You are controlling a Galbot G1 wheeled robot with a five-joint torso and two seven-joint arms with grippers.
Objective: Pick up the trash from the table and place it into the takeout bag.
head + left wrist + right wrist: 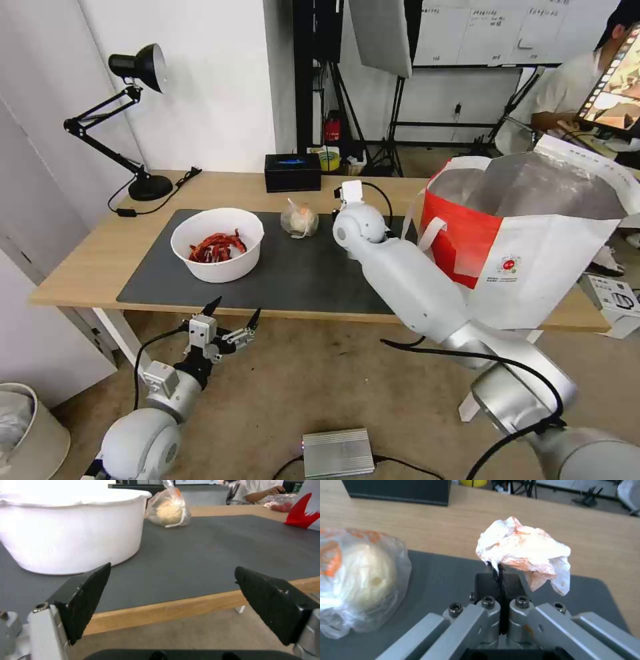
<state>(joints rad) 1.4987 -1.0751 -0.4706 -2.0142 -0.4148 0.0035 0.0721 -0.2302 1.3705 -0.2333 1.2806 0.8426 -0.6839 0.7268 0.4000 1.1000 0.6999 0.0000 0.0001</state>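
Pinched in the right gripper point(498, 567), the stained tissue point(523, 548) hangs over the mat point(300, 273), beside the knotted bag point(299, 219). Left gripper point(231, 315) waits open below the table point(80, 267) edge, near the bowl point(217, 245); the takeout bag point(533, 233) stands right of the mat.

Bright, even room light on my feeds.
Glare washes out the white bowl point(66, 527) in my left wrist view; the crumpled tissue point(523, 552) glares too, and the head view bends at its edges.
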